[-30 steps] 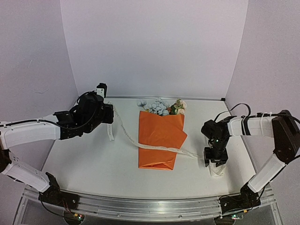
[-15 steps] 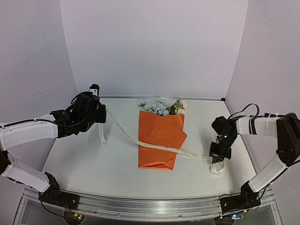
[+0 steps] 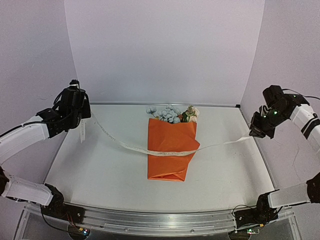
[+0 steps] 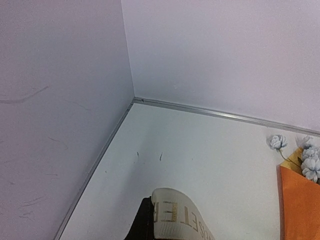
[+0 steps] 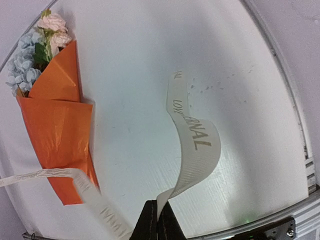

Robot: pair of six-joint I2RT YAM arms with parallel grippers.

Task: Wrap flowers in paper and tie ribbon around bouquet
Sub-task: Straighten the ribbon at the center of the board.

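Observation:
The bouquet lies mid-table: orange paper (image 3: 171, 150) folded round the flowers (image 3: 172, 113), with the blooms sticking out at the far end. The cream ribbon (image 3: 131, 147) stretches across the paper's middle, lifted off the table at both sides. My left gripper (image 3: 86, 116) is raised at the far left, shut on the ribbon (image 4: 181, 218), and a short tail hangs below it. High at the right, my right gripper (image 3: 252, 133) is shut on the ribbon (image 5: 196, 150) near its other end, which curls free. The paper (image 5: 56, 125) and flowers (image 5: 35, 55) show below it.
White walls close in the table (image 3: 100, 170) on three sides, with a metal strip (image 4: 210, 112) along the back edge. A metal rail (image 3: 160, 220) with both arm bases runs along the near edge.
The right gripper shut on the ribbon's end and rose up and right. The left arm swung up and left. The ribbon, slack on the table before, now hangs in a sagging curve over the bouquet.

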